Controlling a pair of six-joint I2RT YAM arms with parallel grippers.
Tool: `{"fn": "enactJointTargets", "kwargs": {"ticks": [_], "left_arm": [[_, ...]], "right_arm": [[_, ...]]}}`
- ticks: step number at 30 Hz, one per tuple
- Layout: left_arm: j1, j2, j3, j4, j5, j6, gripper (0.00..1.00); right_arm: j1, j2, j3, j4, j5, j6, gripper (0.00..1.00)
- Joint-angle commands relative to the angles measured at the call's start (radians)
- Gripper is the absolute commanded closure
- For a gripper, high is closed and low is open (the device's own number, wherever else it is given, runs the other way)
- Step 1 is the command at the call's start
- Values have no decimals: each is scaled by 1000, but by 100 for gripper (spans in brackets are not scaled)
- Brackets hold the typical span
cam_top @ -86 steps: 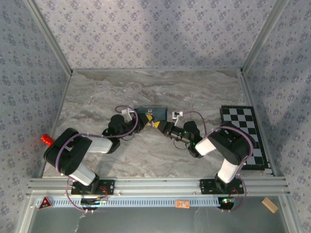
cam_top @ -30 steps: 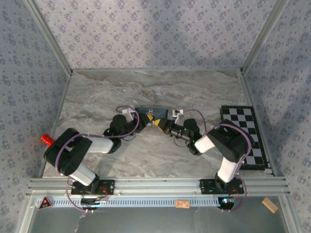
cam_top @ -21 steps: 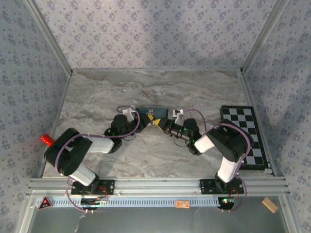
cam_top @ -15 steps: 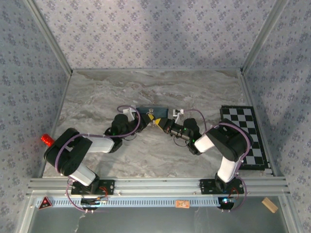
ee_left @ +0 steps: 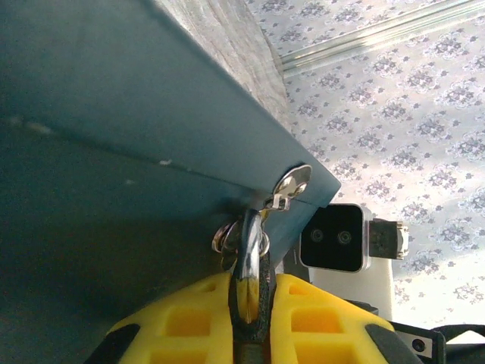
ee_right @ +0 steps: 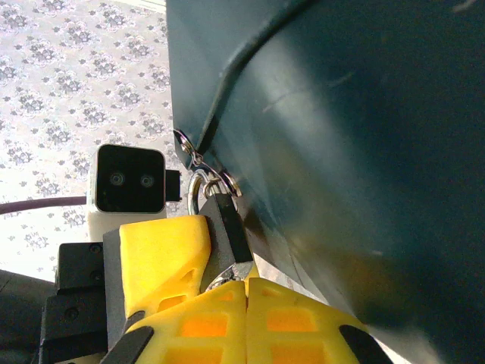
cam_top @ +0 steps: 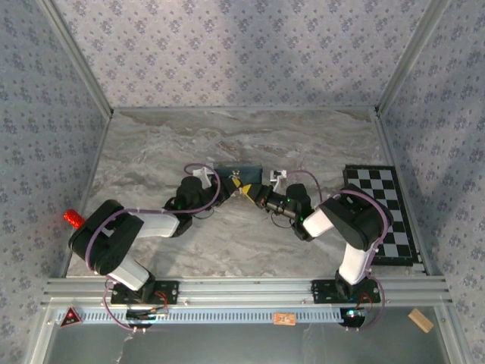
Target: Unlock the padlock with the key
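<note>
In the top external view both grippers meet nose to nose just in front of a blue box [cam_top: 237,171]. The left gripper [cam_top: 233,183] [ee_left: 251,284] is shut on the padlock [ee_left: 248,254], whose shiny shackle and black body stick out between its yellow fingers. The shackle goes through the silver latch on the box. From the right wrist, the padlock [ee_right: 231,227] points at the right gripper [cam_top: 245,190] [ee_right: 245,282]. That gripper is shut on the key [ee_right: 226,277], a metal bit at the padlock's lower end.
The blue box [ee_left: 114,152] [ee_right: 348,152] looms close beside both grippers. A checkerboard [cam_top: 383,208] lies at the right table edge. A red object [cam_top: 73,220] sits by the left edge, and a small wooden block [cam_top: 419,320] lies beyond the front rail.
Both grippers have crept slightly toward the far side with the padlock between them, and the blue box has shifted a little with them. The grips look unchanged.
</note>
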Motion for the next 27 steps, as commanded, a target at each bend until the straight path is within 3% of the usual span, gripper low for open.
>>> {"fn": "enactJointTargets", "kwargs": {"ticks": [1,12,17,22,27], "left_arm": [[-56,-40,20,-31,88,36,100],[-12,-108,19,-145,26,47,100],[2,-130,53,-230,0,41,100],[6,-155,106,-369,-28,36,100],[6,-174,135,-449,-37,10,100]], "right_arm": [[-12,15,43,13,32,2,87],[-24,-49,-55,-11,89,-51,60],[-56,-162,-112,-149,96,-150,51],[-23,-407,-128,-484,191,-412,47],[143,-694,-90,-848,483,-900,45]]}}
